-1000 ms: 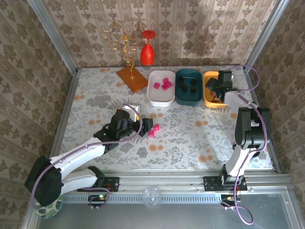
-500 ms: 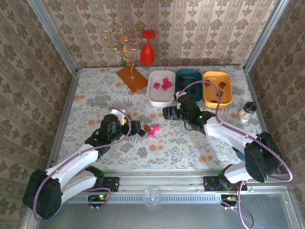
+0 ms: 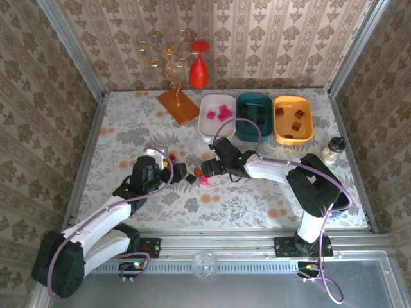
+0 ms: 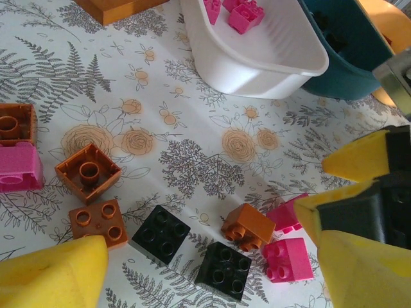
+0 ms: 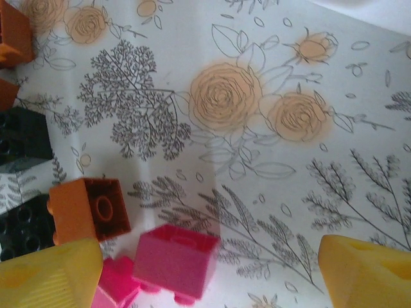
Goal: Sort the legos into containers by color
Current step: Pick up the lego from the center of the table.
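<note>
A small heap of loose blocks (image 3: 196, 176), pink, black and brown mixed, lies near the middle of the flowered table (image 3: 257, 192). The left gripper (image 3: 182, 172) sits at the heap's 9 o'clock. Its jaws are spread wide and pinch nothing. Below them lie two black blocks (image 4: 223, 269) and a brown block (image 4: 247, 226).

The right gripper (image 3: 205, 169) faces the heap from 3 o'clock, and its jaws are spread wide too. A pink block (image 5: 176, 260) lies free on the cloth between its yellow fingers (image 5: 51, 276), with an orange-brown block (image 5: 90, 208) just beside it.

Three trays stand side by side along the table's 12 o'clock edge. The white tray (image 3: 201, 122) holds pink blocks, the teal tray (image 3: 253, 96) black ones, and the orange tray (image 3: 308, 122) brown ones.
</note>
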`<action>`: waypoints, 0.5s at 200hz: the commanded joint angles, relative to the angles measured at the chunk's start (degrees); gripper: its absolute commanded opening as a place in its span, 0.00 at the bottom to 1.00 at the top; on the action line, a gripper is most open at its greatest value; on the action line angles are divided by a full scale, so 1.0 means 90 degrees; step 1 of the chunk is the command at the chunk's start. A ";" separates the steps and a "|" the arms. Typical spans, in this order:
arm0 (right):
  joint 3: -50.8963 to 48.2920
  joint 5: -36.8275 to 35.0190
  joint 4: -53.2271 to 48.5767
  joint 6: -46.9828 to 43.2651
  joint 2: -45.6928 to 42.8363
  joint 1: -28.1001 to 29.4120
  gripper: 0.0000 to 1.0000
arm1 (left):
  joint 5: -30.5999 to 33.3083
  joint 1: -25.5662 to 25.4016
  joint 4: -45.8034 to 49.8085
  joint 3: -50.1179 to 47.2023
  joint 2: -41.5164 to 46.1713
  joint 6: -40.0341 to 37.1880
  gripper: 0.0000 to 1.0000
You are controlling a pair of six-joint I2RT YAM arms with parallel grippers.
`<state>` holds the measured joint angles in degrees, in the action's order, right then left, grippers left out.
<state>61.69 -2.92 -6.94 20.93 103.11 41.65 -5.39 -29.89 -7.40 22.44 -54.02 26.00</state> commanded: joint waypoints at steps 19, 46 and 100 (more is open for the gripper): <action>0.0322 0.0041 -0.0093 0.0011 0.0413 0.0010 0.87 | 0.0042 0.0059 -0.0066 -0.0061 0.0157 0.0082 0.86; 0.0351 -0.0050 -0.0221 0.0000 0.0497 -0.0004 0.87 | 0.0018 0.0059 -0.0076 -0.0061 0.0162 0.0097 0.86; -0.0096 -0.0145 -0.0225 0.0057 0.0185 -0.0319 0.83 | 0.0003 0.0069 -0.0082 -0.0076 0.0181 0.0117 0.86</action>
<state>63.02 -2.96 -7.94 21.02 107.00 40.49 -5.37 -29.87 -7.35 22.35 -53.49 25.98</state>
